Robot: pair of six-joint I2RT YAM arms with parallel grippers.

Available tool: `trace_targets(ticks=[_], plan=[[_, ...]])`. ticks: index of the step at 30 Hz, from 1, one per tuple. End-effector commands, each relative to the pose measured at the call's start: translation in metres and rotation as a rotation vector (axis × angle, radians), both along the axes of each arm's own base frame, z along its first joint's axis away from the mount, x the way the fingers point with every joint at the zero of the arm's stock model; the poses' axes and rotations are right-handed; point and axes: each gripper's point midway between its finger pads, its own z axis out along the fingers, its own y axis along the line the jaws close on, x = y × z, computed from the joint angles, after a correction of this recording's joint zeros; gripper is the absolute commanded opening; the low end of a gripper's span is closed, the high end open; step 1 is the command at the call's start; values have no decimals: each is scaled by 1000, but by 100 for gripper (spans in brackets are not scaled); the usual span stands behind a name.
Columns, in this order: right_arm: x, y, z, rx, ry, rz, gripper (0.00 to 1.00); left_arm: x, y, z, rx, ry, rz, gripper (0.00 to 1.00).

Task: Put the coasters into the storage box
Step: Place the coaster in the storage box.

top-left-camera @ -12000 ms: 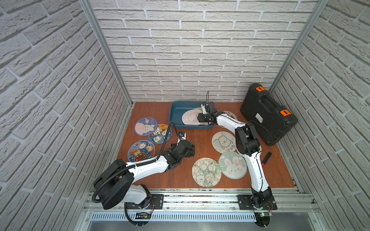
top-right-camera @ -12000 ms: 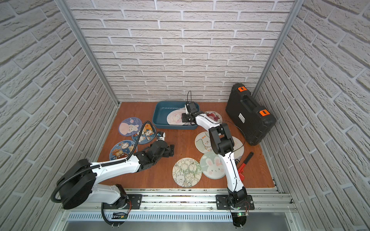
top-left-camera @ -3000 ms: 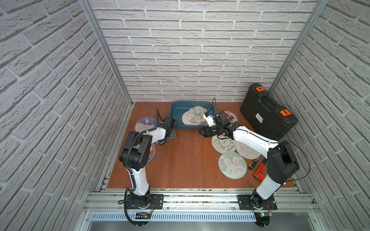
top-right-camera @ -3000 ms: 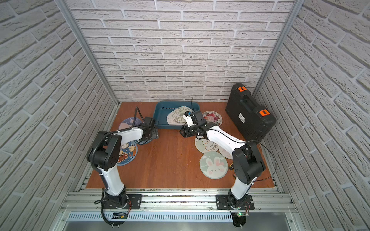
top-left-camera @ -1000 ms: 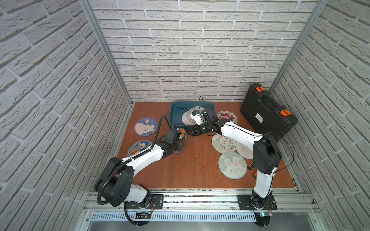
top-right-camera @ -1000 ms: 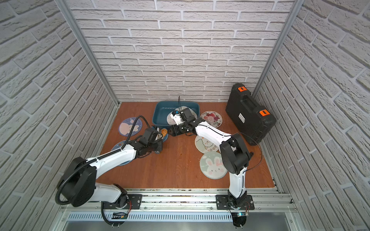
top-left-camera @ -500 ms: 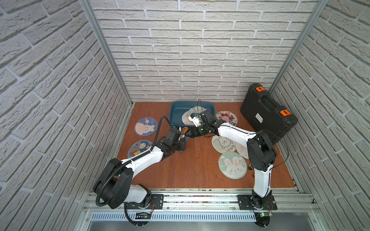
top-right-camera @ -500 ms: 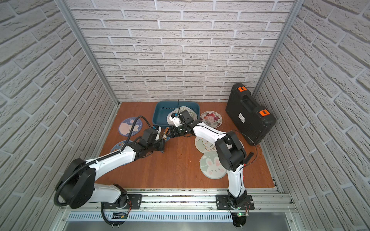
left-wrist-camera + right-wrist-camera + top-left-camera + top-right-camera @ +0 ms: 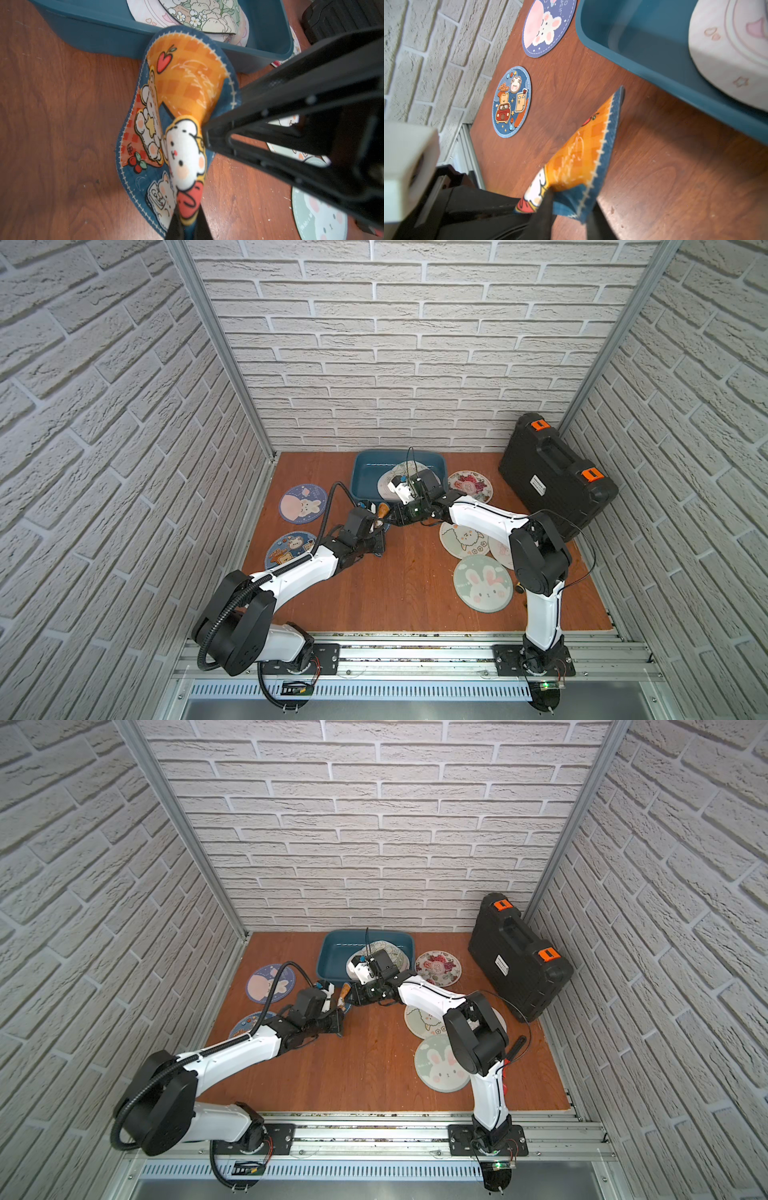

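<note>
Nearest the rail, a green bunny coaster [image 9: 482,583] lies flat on the wooden table [image 9: 407,601]. Mid-table, the left gripper [image 9: 187,224] is clamped on one edge of the orange-and-blue coaster [image 9: 187,83]. The right gripper [image 9: 571,205] pinches another edge (the mat buckles between them). Just behind sits the storage box [image 9: 368,472], with pale coasters [image 9: 199,14] inside.

White brick-pattern walls [image 9: 395,344] on 3 sides, joined by 2 slanting aluminium posts [image 9: 216,344], enclose a reddish-brown wood-grain table [image 9: 415,593] fronted by a metal rail [image 9: 415,655] under bright, even light.
</note>
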Motion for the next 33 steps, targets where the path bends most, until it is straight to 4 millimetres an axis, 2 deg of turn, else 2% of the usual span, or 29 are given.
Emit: trace_targets(ticks=[1,2,6,8,13,17,19,22,26,33], plan=[[1,16,14,46,-34,33,10,4,-7,11,-46,-50,-8,0],[1,16,15,47,-35,33,6,4,-6,10,-42,-49,-6,0],[3,17,23,46,-57,38,6,4,-1,6,-17,-43,15,1],[4,17,27,37,-71,40,6,3,2,4,-4,-40,22,8],[9,17,44,25,-117,43,6,2,10,2,27,-38,46,42],[14,19,61,22,-159,52,6,1,17,2,44,-46,74,77],[19,20,69,18,-181,52,6,2,23,4,48,-60,97,86],[28,22,83,22,-231,52,6,0,30,8,51,-88,124,91],[41,26,109,41,-306,43,6,-3,41,13,58,-124,156,92],[83,19,141,92,-407,-44,6,-12,63,24,84,-173,212,93]])
